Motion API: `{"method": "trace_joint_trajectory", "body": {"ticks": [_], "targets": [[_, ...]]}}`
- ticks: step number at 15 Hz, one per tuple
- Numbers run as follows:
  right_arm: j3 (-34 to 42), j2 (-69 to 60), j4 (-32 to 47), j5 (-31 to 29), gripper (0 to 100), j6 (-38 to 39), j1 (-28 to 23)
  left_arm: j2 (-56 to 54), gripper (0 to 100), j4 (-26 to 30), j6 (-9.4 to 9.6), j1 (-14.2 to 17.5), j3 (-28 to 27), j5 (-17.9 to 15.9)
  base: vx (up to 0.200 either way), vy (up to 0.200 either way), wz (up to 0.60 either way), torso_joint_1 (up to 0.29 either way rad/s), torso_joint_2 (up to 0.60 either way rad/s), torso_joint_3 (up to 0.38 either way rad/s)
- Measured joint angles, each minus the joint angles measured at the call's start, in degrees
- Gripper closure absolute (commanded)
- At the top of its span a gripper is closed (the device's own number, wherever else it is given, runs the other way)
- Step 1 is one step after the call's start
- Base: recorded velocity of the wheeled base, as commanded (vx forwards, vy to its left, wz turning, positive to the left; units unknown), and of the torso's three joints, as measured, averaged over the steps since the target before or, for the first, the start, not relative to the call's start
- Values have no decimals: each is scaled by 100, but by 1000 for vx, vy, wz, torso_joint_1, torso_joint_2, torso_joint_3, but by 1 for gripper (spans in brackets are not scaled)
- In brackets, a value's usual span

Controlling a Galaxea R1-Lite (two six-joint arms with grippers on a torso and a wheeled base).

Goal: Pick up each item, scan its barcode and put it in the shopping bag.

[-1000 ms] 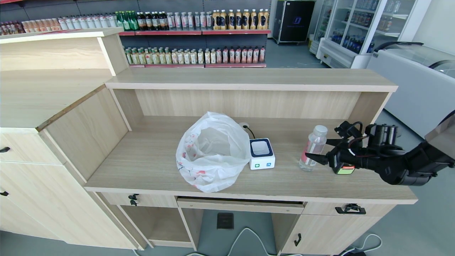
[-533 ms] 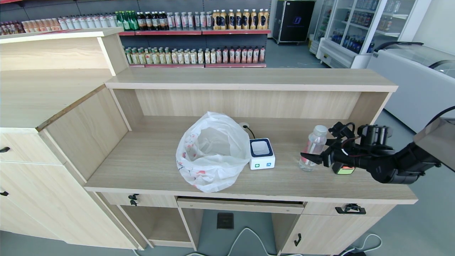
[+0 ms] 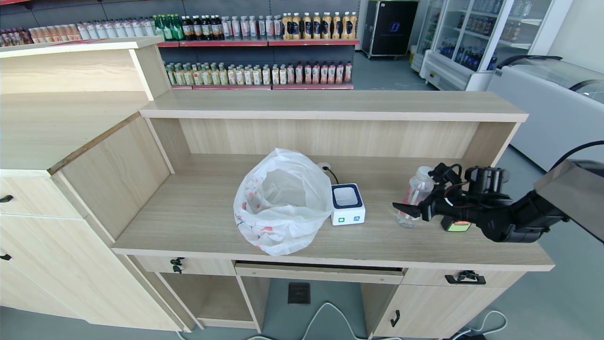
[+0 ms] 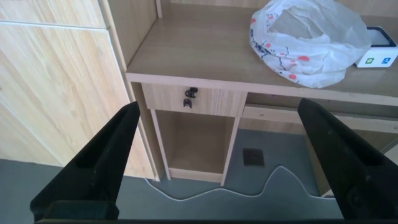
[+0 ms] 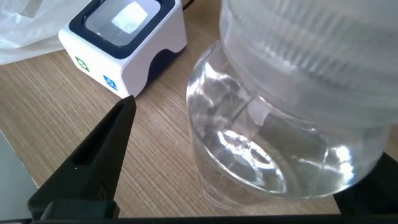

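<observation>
A clear plastic water bottle (image 3: 415,196) with a white cap and red label stands upright on the right part of the wooden counter (image 3: 198,212). My right gripper (image 3: 413,198) is open, one finger on each side of the bottle's lower half. In the right wrist view the bottle (image 5: 280,124) sits close between the fingers (image 5: 87,168), with a gap still on one side. The white scanner (image 3: 347,203) stands left of the bottle. Beside the scanner, the white shopping bag (image 3: 281,203) lies with its mouth open. My left gripper (image 4: 217,174) hangs open higher than the counter's front left.
A small green and orange item (image 3: 455,225) lies on the counter under my right arm. The counter has a raised back shelf (image 3: 330,106) and side walls. A cable (image 3: 332,174) runs behind the scanner. Drawers and open cubbies (image 4: 193,143) sit under the counter.
My right gripper has moved left along the counter, and its open fingers now straddle the bottle. The bottle, scanner and bag have stayed put.
</observation>
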Motion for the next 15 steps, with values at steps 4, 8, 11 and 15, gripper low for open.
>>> {"method": "trace_joint_trajectory", "body": {"ticks": [4,8,11,15], "targets": [[-66,118,-2,6,0,0,30,0,0,-2,0,0,0,-2,0,0,0,0,0,0],[-143,219,-15,12,0,0,79,0,0,-2,-2,0,0,-2,0,0,0,0,0,0],[-223,285,-15,68,100,41,110,0,0,-2,-5,0,0,0,0,0,0,0,0,0],[-254,324,-162,66,100,100,113,0,0,-5,-2,0,0,0,0,0,0,0,0,0]]}}
